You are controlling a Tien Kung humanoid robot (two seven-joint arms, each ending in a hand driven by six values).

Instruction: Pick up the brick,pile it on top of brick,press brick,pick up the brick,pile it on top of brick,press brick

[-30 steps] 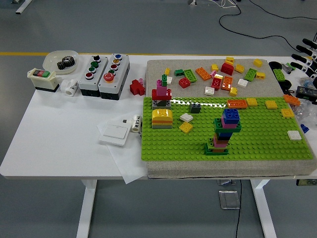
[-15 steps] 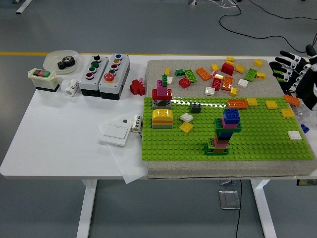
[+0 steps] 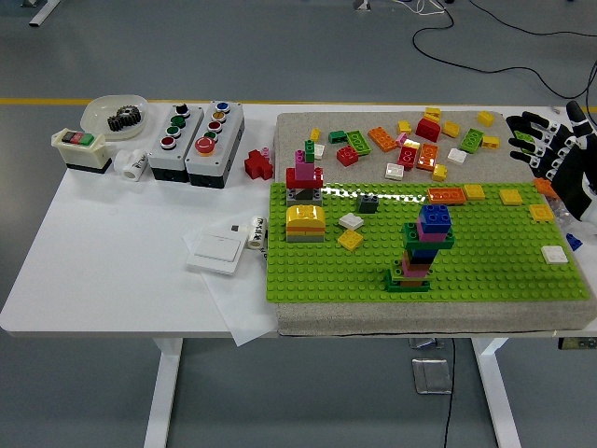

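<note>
Hovering at the table's right edge, my black right hand (image 3: 546, 149) has fingers spread, holding nothing. Loose plastic bricks (image 3: 410, 140) lie to its left on the grey mat; the multicoloured brick tower (image 3: 422, 247) stands nearer, lower-left.

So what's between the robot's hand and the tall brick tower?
In the head view, between the right hand and tower: green baseplate with yellow bricks and an orange one.
</note>
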